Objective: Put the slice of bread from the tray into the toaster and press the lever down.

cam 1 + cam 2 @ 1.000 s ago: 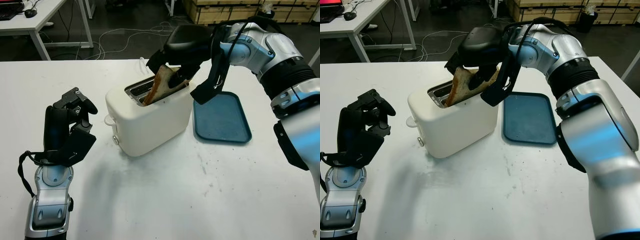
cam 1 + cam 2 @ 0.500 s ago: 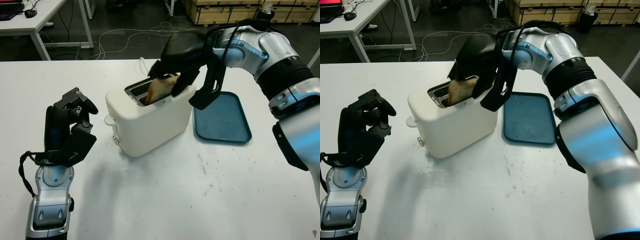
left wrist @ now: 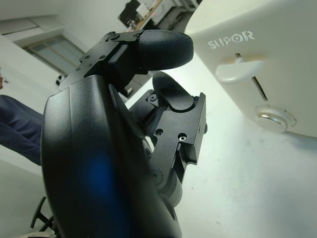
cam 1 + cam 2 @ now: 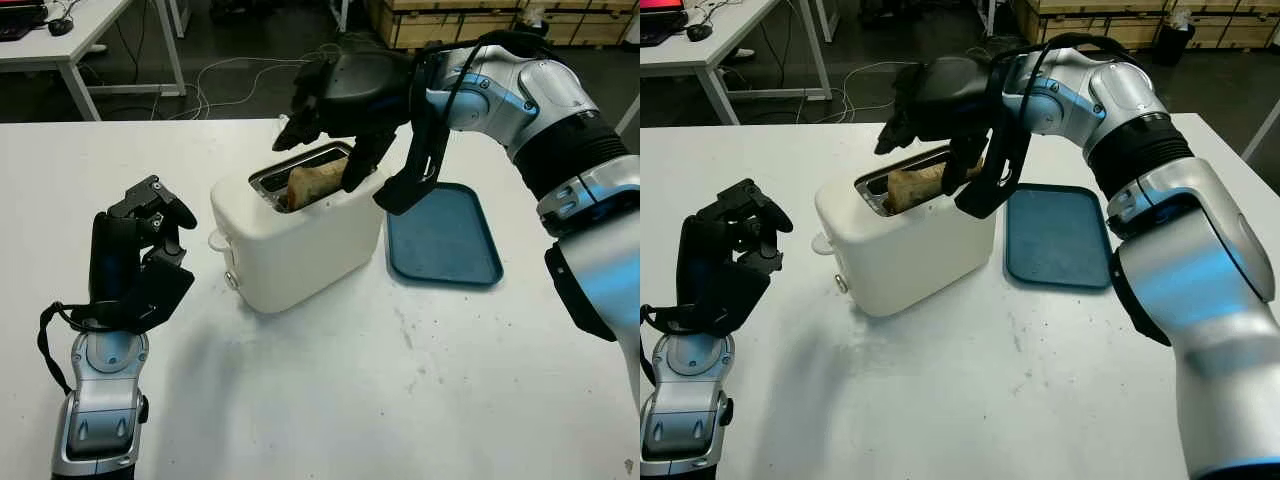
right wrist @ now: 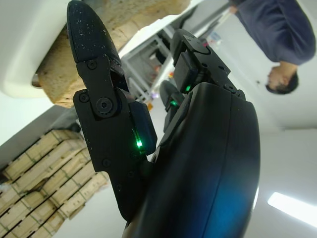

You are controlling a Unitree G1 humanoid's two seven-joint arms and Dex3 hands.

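Note:
The slice of bread [image 4: 316,180] stands in the slot of the white toaster [image 4: 300,240] at the table's middle, its top still above the rim. My right hand [image 4: 322,140] hovers just over the slot, open; one finger [image 4: 357,165] hangs down beside the bread, and in the right wrist view that finger [image 5: 99,99] lies close against the bread [image 5: 64,74]. The toaster's lever [image 4: 218,240] is up on its left end, also seen in the left wrist view as the lever [image 3: 239,70]. My left hand [image 4: 145,250] stays parked left of the toaster, fingers curled on nothing.
A blue tray [image 4: 445,235] lies right of the toaster, under my right forearm. A round knob [image 3: 274,117] sits below the lever. A person [image 5: 277,29] shows in the right wrist view. Tables, cables and wooden crates stand beyond the table's far edge.
The bread has gone from tilted in my right hand's grasp to standing lower in the slot. My right hand let go and its fingers opened above the toaster. The left hand kept still.

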